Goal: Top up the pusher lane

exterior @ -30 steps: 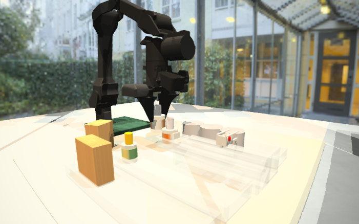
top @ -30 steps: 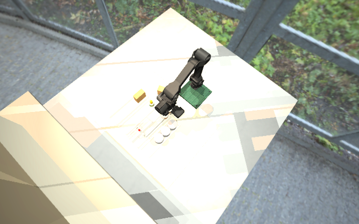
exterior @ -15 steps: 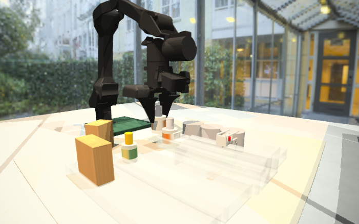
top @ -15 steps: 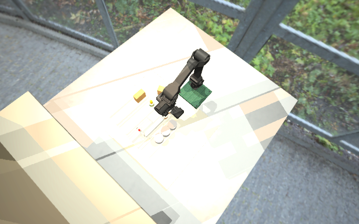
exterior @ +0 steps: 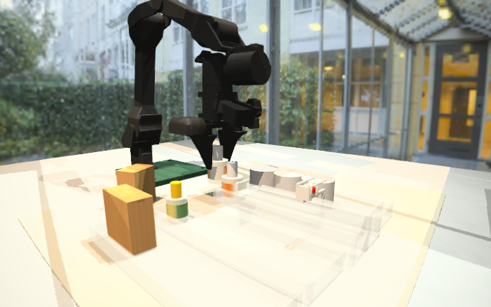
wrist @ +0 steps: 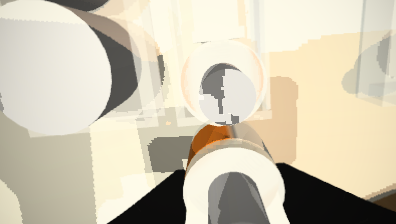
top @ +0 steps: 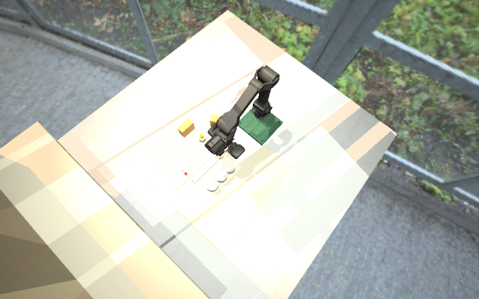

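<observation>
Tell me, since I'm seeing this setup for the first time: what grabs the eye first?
The black arm dominates, reaching down from its green base plate with its tool clamped on an orange-banded jar. Just in front of that stands a matching jar at the near end of the clear lanes. To the left, two wooden blocks and a yellow-capped green jar stand out by colour.
</observation>
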{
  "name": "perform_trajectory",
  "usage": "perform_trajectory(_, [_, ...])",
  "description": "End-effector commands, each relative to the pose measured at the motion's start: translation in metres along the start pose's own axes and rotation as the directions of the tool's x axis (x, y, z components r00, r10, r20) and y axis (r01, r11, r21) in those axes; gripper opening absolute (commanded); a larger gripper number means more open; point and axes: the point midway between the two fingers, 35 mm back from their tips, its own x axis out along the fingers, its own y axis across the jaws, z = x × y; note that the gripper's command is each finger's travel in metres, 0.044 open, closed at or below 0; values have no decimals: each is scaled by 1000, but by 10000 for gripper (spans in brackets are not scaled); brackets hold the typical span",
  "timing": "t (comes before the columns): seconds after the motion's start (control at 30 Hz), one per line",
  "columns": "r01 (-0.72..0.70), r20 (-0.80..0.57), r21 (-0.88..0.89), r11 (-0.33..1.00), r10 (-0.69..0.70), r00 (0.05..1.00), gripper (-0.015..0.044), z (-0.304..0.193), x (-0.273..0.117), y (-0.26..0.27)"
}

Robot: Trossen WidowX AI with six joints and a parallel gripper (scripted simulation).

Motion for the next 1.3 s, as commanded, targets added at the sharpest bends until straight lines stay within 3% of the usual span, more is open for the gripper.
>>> perform_trajectory(0.0, [1,13,-4,1000,-1,1000,0,5,-1,0])
perform_trajectory(1.27, [1,14,-4,1000,-1,1000,0,19,-2,0])
